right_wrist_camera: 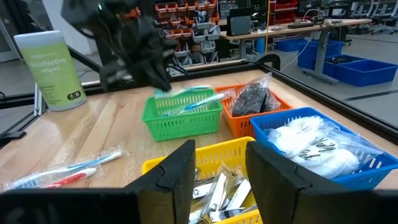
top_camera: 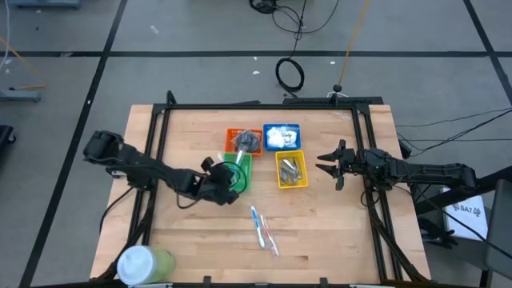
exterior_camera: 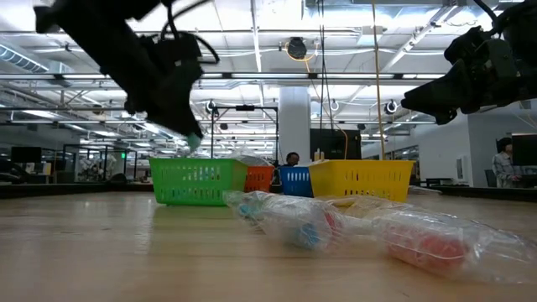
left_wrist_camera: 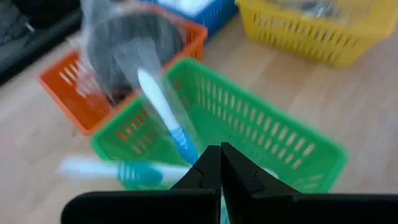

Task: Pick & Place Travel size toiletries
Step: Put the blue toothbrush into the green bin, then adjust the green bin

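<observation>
My left gripper [top_camera: 227, 179] hangs over the green basket [top_camera: 240, 168], shut above a wrapped white-and-blue toothbrush [left_wrist_camera: 163, 112]. A second toothbrush [left_wrist_camera: 106, 169] lies across that basket's rim. More wrapped toothbrushes [top_camera: 264, 228] lie on the table near its front. Dark discs [top_camera: 246, 142] fill the orange basket, white packets [top_camera: 280, 136] the blue one, and silver clippers [top_camera: 291, 170] the yellow one. My right gripper [top_camera: 330, 164] waits open, right of the yellow basket. My left gripper has its two shut fingers near the toothbrush's blue end [left_wrist_camera: 186, 149], coming from above at a slant. The toothbrush in its clear wrapper reaches away from the fingers over the green basket toward the orange basket [left_wrist_camera: 68, 93]. It rests on the green basket's rim.
The four small baskets stand close together at the table's middle. A big white-and-green tub [top_camera: 144, 264] stands at the near left corner. Black frame rails [top_camera: 160, 120] run along the table's far, left and right sides. Bare wood lies between the baskets and the near edge.
</observation>
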Tool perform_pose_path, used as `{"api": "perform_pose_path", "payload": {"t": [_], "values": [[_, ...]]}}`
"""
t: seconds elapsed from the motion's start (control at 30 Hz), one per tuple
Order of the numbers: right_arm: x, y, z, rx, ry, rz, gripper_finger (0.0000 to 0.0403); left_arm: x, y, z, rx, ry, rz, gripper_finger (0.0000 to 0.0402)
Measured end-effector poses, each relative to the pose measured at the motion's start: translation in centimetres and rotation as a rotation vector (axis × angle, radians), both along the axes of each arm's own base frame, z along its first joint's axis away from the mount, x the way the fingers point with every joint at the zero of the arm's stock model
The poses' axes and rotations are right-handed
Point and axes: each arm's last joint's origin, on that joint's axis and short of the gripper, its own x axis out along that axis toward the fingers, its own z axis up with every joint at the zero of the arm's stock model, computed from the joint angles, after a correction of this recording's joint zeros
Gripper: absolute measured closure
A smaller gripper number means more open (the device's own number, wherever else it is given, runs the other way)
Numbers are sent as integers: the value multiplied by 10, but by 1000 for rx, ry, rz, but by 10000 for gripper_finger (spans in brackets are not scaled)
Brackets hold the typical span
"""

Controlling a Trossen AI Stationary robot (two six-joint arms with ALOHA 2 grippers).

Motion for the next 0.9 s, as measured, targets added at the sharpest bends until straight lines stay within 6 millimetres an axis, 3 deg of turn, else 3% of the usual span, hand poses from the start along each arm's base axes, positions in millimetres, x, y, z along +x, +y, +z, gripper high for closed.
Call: {"api": "perform_pose_path", "payload": {"t": [0.37,0.9], "values": [[0,0,0,0,0,0,273,12,1,-48,-28,210,-81,398],[0,0,0,0,0,0,273,15,-2,-44,-87,208,-197,390]]}}
